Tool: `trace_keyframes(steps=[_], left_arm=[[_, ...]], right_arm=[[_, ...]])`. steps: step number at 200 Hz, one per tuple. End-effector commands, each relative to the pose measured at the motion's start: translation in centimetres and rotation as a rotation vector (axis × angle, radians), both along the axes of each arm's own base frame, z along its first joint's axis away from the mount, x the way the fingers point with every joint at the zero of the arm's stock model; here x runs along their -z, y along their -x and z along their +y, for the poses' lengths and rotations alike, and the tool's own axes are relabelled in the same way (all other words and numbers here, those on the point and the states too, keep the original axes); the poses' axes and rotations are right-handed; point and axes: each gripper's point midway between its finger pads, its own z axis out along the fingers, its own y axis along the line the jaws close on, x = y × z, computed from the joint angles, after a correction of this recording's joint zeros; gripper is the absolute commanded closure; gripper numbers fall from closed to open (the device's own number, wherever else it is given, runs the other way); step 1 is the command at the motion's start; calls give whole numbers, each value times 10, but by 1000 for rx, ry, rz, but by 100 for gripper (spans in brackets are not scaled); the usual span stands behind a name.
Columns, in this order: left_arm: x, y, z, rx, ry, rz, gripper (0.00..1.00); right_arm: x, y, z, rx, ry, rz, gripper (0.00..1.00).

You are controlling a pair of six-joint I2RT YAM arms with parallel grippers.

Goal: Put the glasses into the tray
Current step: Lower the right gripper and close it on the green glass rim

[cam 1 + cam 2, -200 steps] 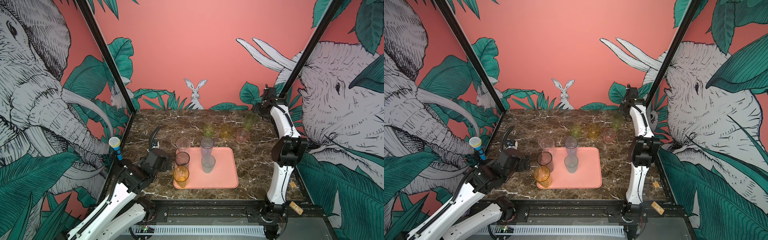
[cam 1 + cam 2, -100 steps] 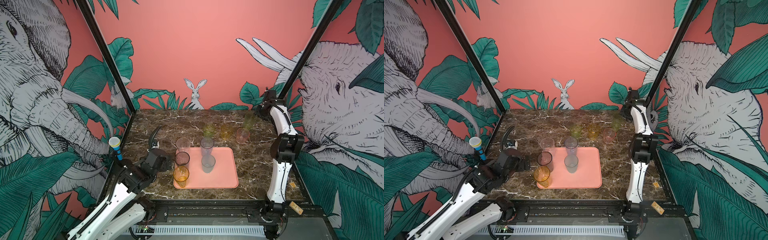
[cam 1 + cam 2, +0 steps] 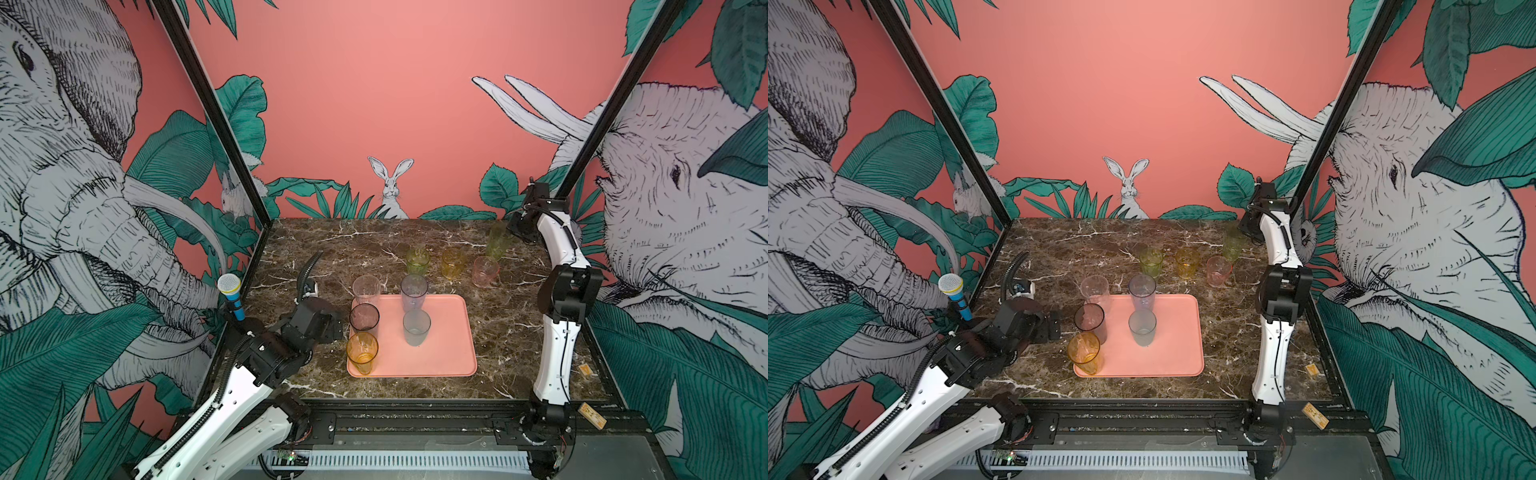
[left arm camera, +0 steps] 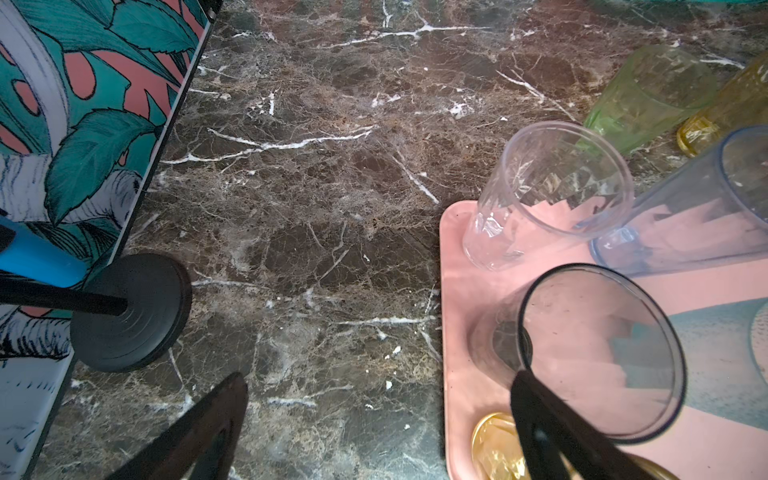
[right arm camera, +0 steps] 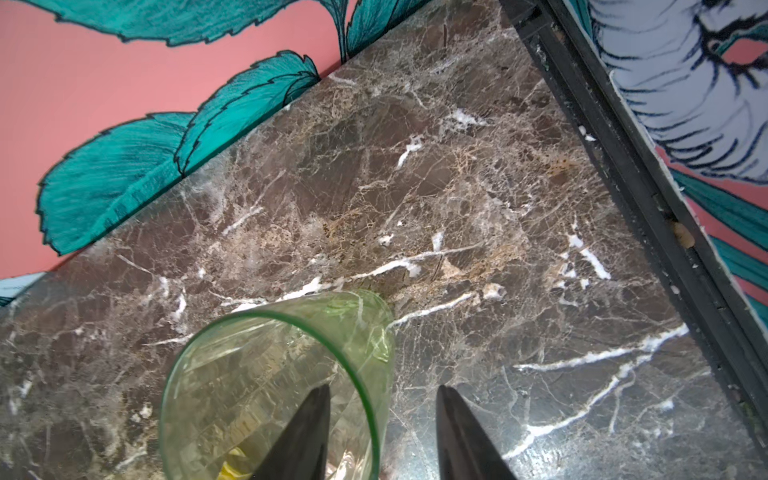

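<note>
The salmon-pink tray [image 3: 451, 336] holds several glasses: clear [image 3: 366, 286], smoky dark [image 3: 364, 318], amber [image 3: 362, 352], grey-lilac [image 3: 414, 291] and frosted grey-teal [image 3: 417, 327]. Behind it on the marble stand a short yellow-green glass [image 3: 417, 259], a yellow one [image 3: 453, 262], a pink one [image 3: 485, 271] and a tall green glass [image 3: 498, 241]. My right gripper [image 5: 382, 388] is open at the back right, one finger inside the tall green glass [image 5: 266, 374], one outside, neither touching its wall. My left gripper [image 4: 379, 376] is open and empty beside the tray's left edge [image 4: 451, 291].
A toy microphone [image 3: 230, 291] on a black round base [image 4: 129, 311] stands at the left wall. Black frame posts and the patterned walls close in the table; the right post [image 5: 623, 166] runs close to my right gripper. A small tan tag [image 3: 584, 370] lies front right.
The right gripper's jaws have narrowed around the tall green glass's wall, and that arm has shifted slightly. The left arm and the glasses on the tray have not moved.
</note>
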Motion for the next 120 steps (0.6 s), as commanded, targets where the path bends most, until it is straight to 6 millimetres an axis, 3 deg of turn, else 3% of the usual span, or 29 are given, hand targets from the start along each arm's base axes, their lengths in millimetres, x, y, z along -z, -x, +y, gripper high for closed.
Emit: trace_keyframes(steps=[1, 59, 120], left_arm=[[-5, 0, 3, -24, 15, -15, 1], [-2, -1, 1, -21, 21, -9, 1], [-1, -1, 0, -23, 30, -7, 1]], right_arm=[[1, -3, -3, 9, -4, 0, 60], [7, -5, -3, 10, -4, 4, 64], [8, -8, 0, 2, -16, -10, 79]])
